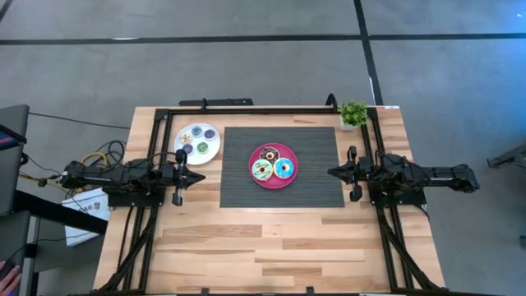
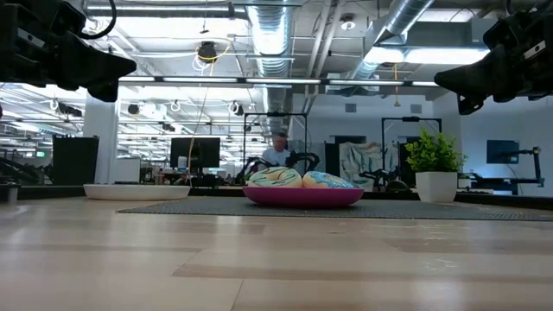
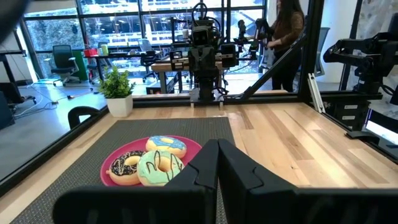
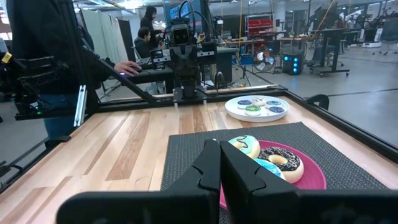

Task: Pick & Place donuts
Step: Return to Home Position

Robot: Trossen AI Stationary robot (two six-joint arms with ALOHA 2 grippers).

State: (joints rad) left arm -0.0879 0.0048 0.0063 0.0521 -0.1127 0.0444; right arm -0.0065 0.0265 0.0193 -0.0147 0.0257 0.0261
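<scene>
Above the table [image 1: 271,247], left tool [image 1: 202,176] and right tool [image 1: 330,172] point inward.

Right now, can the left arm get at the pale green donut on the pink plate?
Probably yes: the left gripper hangs shut beside the mat, with only bare mat between it and the pale green donut on the pink plate. The right gripper waits opposite.

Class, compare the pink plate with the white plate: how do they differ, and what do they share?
The pink plate holds three larger donuts; the white plate holds tiny donuts. The pink plate sits on the dark mat at mid-table; the white plate lies on the wooden table beside the mat. Both are round, flat and loaded.
</scene>
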